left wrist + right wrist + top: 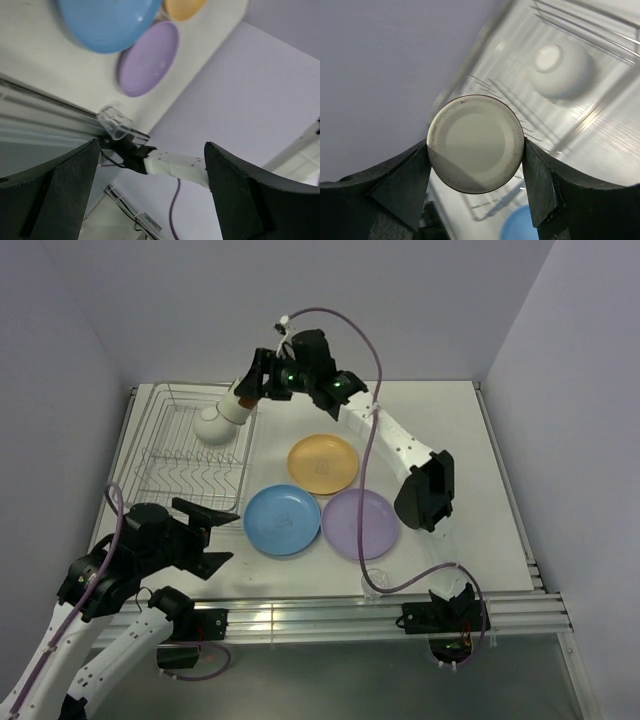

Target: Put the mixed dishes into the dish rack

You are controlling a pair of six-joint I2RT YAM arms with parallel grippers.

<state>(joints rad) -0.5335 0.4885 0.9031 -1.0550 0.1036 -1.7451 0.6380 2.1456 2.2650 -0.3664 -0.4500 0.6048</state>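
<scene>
Cup-loading step: right gripper (475, 149) clasps the cream cup (238, 402) over the far-right corner of the dish rack (140, 455), beside the upturned white bowl (213, 427); next move likely calls for lowering it among the prongs (190, 475), then releasing; left gripper (151, 165) gapes empty by the near-left corner of the table (450, 440)

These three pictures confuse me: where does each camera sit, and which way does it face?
Top external: fixed above and behind the arms, looking down on the table; both arms show.
Left wrist: on the left arm, facing across the purple plate and clear glass; open left gripper frames it.
Right wrist: on the right arm, looking down into the dish rack; right gripper clasps the cream cup.
Shared: the blue plate shows in all three.
</scene>
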